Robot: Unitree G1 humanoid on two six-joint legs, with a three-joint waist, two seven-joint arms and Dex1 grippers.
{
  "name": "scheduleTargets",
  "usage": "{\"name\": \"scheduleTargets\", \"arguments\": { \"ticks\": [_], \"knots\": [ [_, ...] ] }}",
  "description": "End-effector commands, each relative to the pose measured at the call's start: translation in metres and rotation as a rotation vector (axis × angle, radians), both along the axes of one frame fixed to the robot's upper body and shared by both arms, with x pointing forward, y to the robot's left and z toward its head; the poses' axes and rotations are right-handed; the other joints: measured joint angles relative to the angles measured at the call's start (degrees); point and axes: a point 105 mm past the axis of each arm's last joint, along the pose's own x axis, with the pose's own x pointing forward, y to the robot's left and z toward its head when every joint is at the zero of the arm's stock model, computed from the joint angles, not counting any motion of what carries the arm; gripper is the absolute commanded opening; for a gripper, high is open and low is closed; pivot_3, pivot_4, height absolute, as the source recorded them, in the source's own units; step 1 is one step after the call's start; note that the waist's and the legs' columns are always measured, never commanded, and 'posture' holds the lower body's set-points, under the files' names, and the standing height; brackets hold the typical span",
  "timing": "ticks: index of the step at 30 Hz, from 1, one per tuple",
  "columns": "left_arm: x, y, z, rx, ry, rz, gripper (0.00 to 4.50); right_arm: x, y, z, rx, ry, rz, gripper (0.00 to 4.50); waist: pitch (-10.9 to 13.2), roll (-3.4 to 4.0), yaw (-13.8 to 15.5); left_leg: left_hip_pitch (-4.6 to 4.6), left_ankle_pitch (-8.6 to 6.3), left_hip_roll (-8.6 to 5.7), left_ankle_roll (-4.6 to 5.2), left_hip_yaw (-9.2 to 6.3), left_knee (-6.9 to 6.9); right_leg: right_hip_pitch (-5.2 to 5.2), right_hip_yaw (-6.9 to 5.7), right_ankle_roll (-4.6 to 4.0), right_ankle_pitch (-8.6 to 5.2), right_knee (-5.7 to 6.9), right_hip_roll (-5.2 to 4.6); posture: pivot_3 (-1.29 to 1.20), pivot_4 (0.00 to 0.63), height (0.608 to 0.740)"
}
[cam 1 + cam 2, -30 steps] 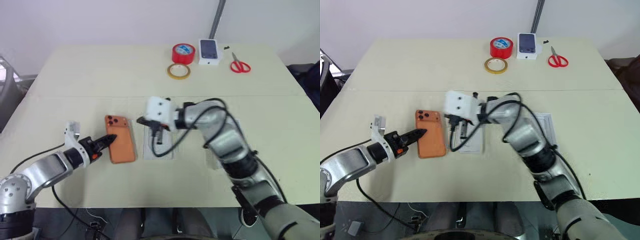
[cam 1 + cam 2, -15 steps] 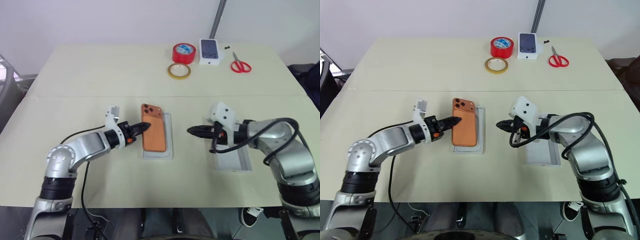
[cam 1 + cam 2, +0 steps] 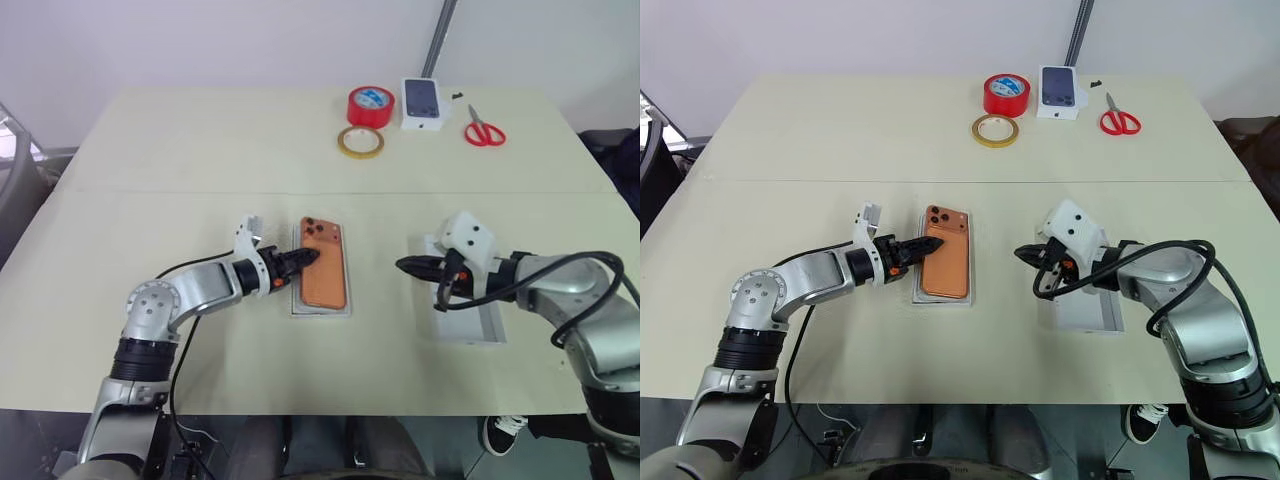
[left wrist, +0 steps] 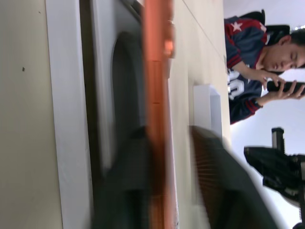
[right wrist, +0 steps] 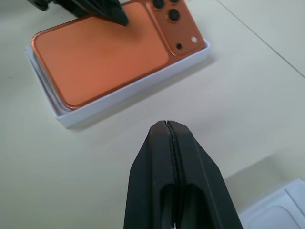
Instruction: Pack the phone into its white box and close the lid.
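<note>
Across a beige table (image 3: 150,180) we see the phone (image 3: 324,276) lying back-up over the white box (image 3: 321,309) near the middle, our left gripper (image 3: 308,258) straddling its edge with fingers parted. Our right gripper (image 3: 404,265) hovers pinched closed, empty, just above the lid (image 3: 470,327) lying inner face up to the right.

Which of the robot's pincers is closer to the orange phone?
Left. The left pincer is at the phone's edge; the right pincer hovers apart, beside the lid.
</note>
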Motion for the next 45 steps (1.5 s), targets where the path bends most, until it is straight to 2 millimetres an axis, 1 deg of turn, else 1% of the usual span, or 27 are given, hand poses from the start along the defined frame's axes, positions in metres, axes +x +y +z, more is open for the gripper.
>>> {"name": "scheduleTargets", "arguments": {
  "ticks": [1, 4, 5, 7, 9, 12, 16, 17, 19, 21, 24, 26, 31, 34, 37, 39, 43, 45],
  "knots": [
    [-0.003, 0.013, 0.025, -0.007, -0.101, 0.002, 3.21, 0.000, 0.002, 0.009, -0.019, -0.050, 0.024, 0.00, 0.00, 0.00, -0.09, 0.00, 0.00, 0.00, 0.00, 0.00, -0.01, 0.00, 0.00, 0.00, 0.00, 0.00, 0.00, 0.00, 0.150, 0.740],
    [-0.006, 0.026, 0.032, 0.015, -0.129, 0.019, 3.21, 0.001, 0.004, 0.009, -0.030, -0.053, 0.033, 0.00, 0.00, 0.00, -0.15, 0.02, 0.01, 0.02, -0.01, 0.00, -0.02, 0.00, 0.00, 0.00, 0.00, 0.00, 0.01, 0.00, 0.150, 0.740],
    [-0.010, 0.033, 0.035, 0.037, -0.147, 0.024, 3.21, 0.003, 0.005, 0.009, -0.042, -0.056, 0.035, 0.00, 0.00, 0.00, -0.07, 0.02, 0.01, 0.02, -0.01, 0.00, -0.02, 0.00, 0.00, 0.00, 0.00, 0.00, 0.01, 0.00, 0.150, 0.740],
    [-0.014, 0.050, 0.040, 0.118, -0.195, 0.044, 3.21, 0.008, 0.008, 0.007, -0.072, -0.063, 0.035, 0.00, 0.02, -0.01, -0.28, 0.02, 0.01, 0.03, -0.01, 0.00, -0.02, -0.01, 0.01, 0.00, 0.00, 0.00, 0.00, 0.00, 0.150, 0.740],
    [-0.013, 0.065, 0.042, 0.217, -0.241, 0.077, 3.21, 0.014, 0.012, 0.005, -0.096, -0.075, 0.027, 0.00, 0.03, 0.01, -0.20, 0.03, 0.01, 0.03, -0.02, 0.00, -0.04, -0.01, 0.00, 0.00, 0.00, 0.00, 0.00, 0.00, 0.150, 0.740],
    [-0.009, 0.079, 0.039, 0.395, -0.312, 0.107, 2.40, 0.022, 0.020, 0.001, -0.123, -0.067, 0.018, 0.00, 0.04, 0.02, 0.07, 0.03, 0.01, 0.02, -0.02, 0.00, -0.04, -0.01, 0.00, 0.00, 0.00, 0.00, 0.00, 0.00, 0.150, 0.740],
    [-0.007, 0.079, 0.029, 0.566, -0.409, 0.063, 0.24, 0.033, 0.035, -0.007, -0.157, -0.057, 0.003, 0.00, 0.05, 0.02, 0.04, 0.02, 0.01, -0.03, -0.02, 0.01, -0.05, 0.00, 0.00, 0.00, 0.00, -0.03, -0.03, 0.00, 0.150, 0.740],
    [-0.007, 0.075, 0.023, 0.631, -0.440, 0.023, 0.05, 0.034, 0.043, -0.011, -0.170, -0.055, 0.016, 0.00, 0.05, 0.02, 0.01, 0.02, 0.01, -0.03, -0.02, 0.00, -0.06, -0.01, 0.00, 0.00, 0.00, -0.04, -0.02, 0.00, 0.150, 0.740],
    [-0.006, 0.066, 0.013, 0.735, -0.494, -0.052, 0.05, 0.035, 0.056, -0.018, -0.197, -0.054, 0.037, 0.00, 0.05, 0.03, -0.08, 0.01, 0.01, -0.02, -0.03, 0.01, -0.10, -0.04, 0.01, -0.01, 0.00, -0.04, -0.02, 0.00, 0.150, 0.740],
    [-0.004, 0.055, 0.004, 0.778, -0.535, -0.114, 0.05, 0.041, 0.063, -0.025, -0.246, -0.077, 0.029, 0.00, 0.06, 0.03, -0.11, 0.01, 0.01, -0.02, -0.03, 0.01, -0.12, -0.06, 0.01, -0.01, 0.00, -0.04, -0.01, 0.00, 0.150, 0.740],
    [0.000, 0.039, -0.004, 0.801, -0.570, -0.186, 0.05, 0.047, 0.071, -0.031, -0.282, -0.086, 0.021, 0.00, 0.06, 0.03, 0.00, -0.03, 0.01, -0.02, -0.03, 0.02, -0.09, -0.09, 0.01, -0.01, 0.00, -0.03, -0.01, 0.00, 0.150, 0.740],
    [-0.001, 0.029, -0.011, 0.824, -0.594, -0.246, 0.05, 0.049, 0.075, -0.035, -0.311, -0.096, 0.032, 0.00, 0.06, 0.03, -0.06, -0.06, 0.01, -0.02, -0.02, 0.02, -0.07, -0.10, 0.02, -0.01, 0.00, -0.03, -0.02, 0.00, 0.150, 0.740],
    [-0.008, 0.001, -0.011, 0.763, -0.635, -0.364, 0.05, 0.048, 0.084, -0.035, -0.314, -0.104, 0.061, 0.00, 0.06, 0.03, -0.09, -0.06, -0.01, -0.01, 0.02, 0.02, -0.08, -0.12, 0.01, -0.01, 0.00, -0.01, -0.01, 0.00, 0.150, 0.740],
    [-0.012, -0.018, -0.011, 0.719, -0.647, -0.442, 0.05, 0.044, 0.081, -0.033, -0.319, -0.101, 0.072, 0.00, 0.06, 0.03, 0.16, -0.06, -0.05, -0.01, 0.10, 0.02, -0.04, -0.10, 0.00, -0.01, 0.00, 0.00, -0.02, 0.00, 0.150, 0.740],
    [-0.020, -0.044, -0.011, 0.653, -0.657, -0.541, 0.05, 0.037, 0.069, -0.034, -0.343, -0.090, 0.072, 0.00, 0.06, 0.03, 0.78, -0.06, -0.13, -0.05, 0.25, 0.00, 0.02, -0.04, -0.02, 0.00, 0.00, -0.01, -0.06, 0.00, 0.150, 0.740],
    [-0.024, -0.056, -0.011, 0.628, -0.664, -0.594, 0.05, 0.029, 0.061, -0.034, -0.357, -0.077, 0.076, 0.00, 0.06, 0.02, 1.18, -0.06, -0.17, -0.08, 0.31, 0.00, 0.06, -0.02, -0.02, 0.00, 0.00, -0.01, -0.08, 0.00, 0.150, 0.740],
    [-0.039, -0.087, -0.010, 0.553, -0.666, -0.713, 0.05, 0.007, 0.037, -0.041, -0.401, -0.023, 0.056, 0.00, 0.05, 0.03, 1.50, -0.09, -0.20, -0.07, 0.37, -0.02, 0.09, 0.00, -0.03, 0.00, 0.00, -0.03, -0.07, 0.00, 0.150, 0.740],
    [-0.045, -0.098, -0.014, 0.542, -0.660, -0.763, 0.05, -0.002, 0.025, -0.043, -0.421, -0.001, 0.026, 0.00, 0.05, 0.03, 1.41, -0.09, -0.22, -0.06, 0.41, -0.02, 0.12, 0.02, -0.02, 0.01, 0.00, -0.03, -0.06, 0.00, 0.150, 0.740]
  ]
}}
